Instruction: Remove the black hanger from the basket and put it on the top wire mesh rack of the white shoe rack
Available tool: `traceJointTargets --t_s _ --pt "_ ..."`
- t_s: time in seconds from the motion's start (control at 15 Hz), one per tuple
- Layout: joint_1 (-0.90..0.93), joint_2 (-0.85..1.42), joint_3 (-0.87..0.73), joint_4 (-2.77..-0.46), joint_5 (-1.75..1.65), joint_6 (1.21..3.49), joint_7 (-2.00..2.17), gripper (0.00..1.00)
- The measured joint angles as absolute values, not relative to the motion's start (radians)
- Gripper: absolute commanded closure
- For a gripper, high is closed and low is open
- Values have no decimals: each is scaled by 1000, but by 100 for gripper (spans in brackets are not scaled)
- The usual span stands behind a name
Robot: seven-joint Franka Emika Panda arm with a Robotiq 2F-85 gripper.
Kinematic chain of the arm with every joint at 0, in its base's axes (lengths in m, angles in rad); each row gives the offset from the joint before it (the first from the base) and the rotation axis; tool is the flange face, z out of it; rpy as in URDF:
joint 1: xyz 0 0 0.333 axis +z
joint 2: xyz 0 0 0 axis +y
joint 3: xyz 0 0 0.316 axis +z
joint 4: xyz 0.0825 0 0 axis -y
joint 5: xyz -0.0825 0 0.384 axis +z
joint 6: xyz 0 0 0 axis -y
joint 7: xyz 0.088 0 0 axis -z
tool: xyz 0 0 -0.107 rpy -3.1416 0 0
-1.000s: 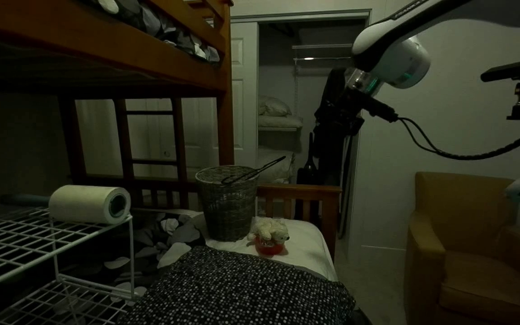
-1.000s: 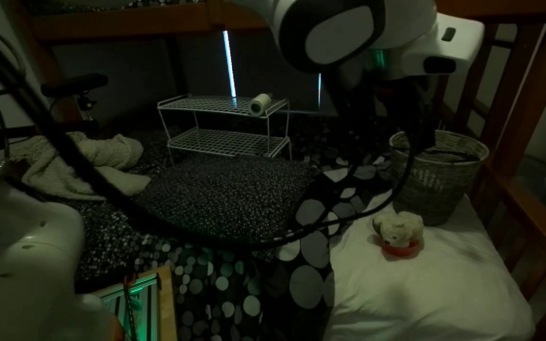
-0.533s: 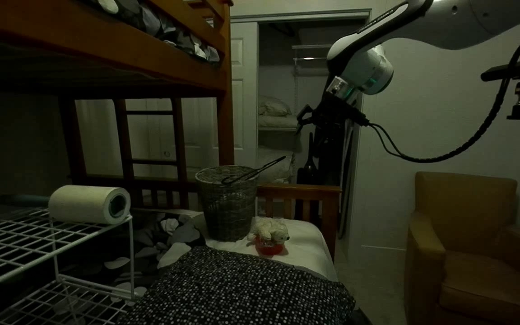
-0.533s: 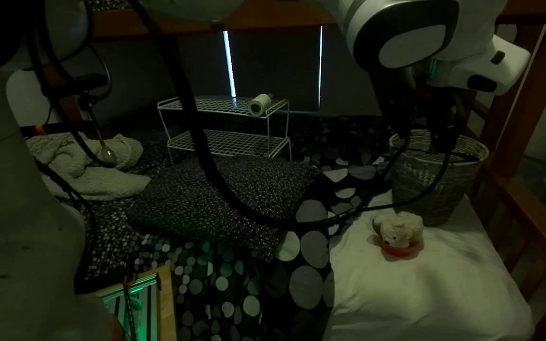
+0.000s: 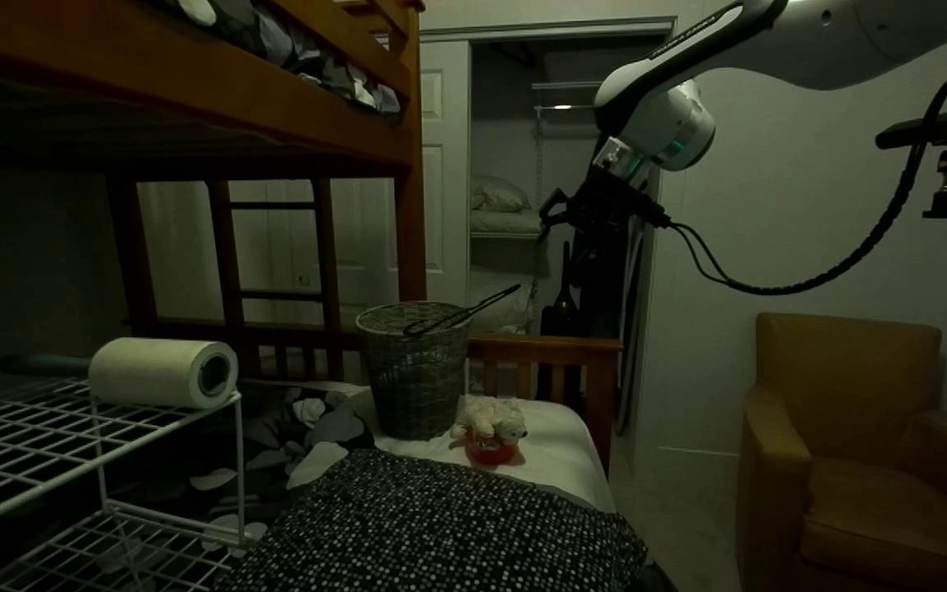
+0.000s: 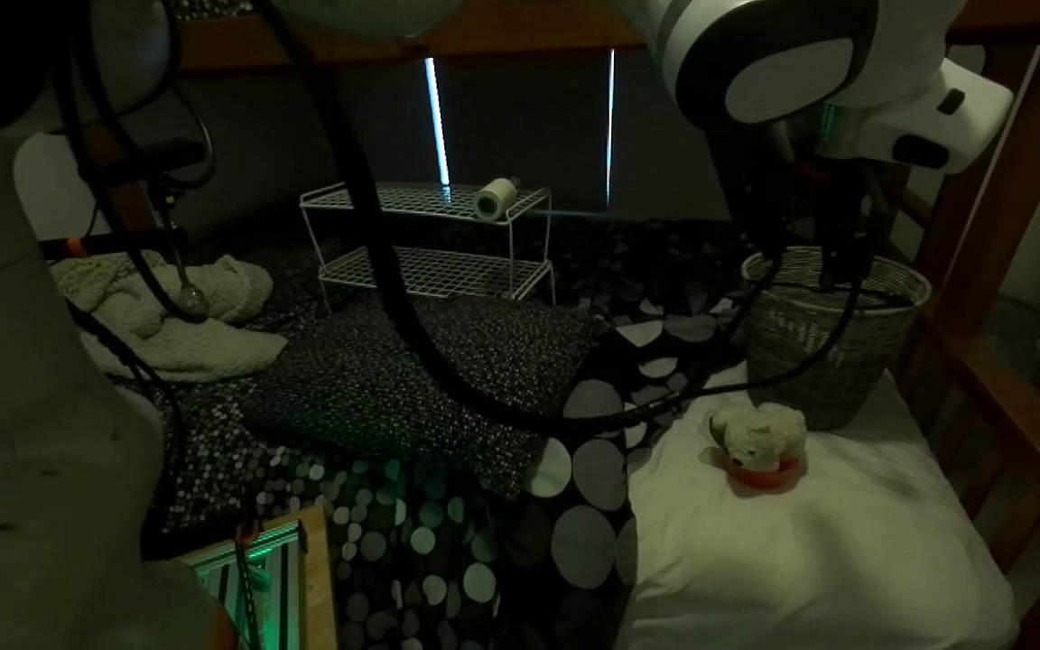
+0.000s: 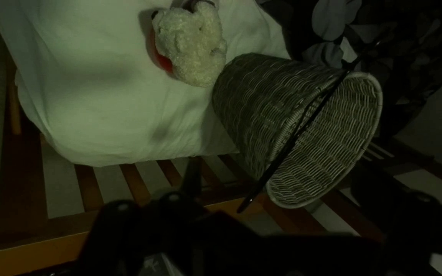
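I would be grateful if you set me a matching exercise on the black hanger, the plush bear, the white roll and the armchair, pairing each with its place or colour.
Things:
1. black hanger
2. plush bear
3. white roll
4. armchair

Places or colours:
A. lying on the top wire mesh rack
B. yellowish brown
C. across the mouth of the basket
D. resting on a red bowl

Right pairs: 1-C; 2-D; 3-A; 4-B
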State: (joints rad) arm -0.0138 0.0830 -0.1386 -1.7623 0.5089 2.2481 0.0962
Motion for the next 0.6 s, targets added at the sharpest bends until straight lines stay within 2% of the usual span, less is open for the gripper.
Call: traceJointTargets --t_s 0.27,0.6 --pt "-29 179 -111 -1687 511 2248 194 0" --pt "-71 399 -88 -1477 537 2248 318 0"
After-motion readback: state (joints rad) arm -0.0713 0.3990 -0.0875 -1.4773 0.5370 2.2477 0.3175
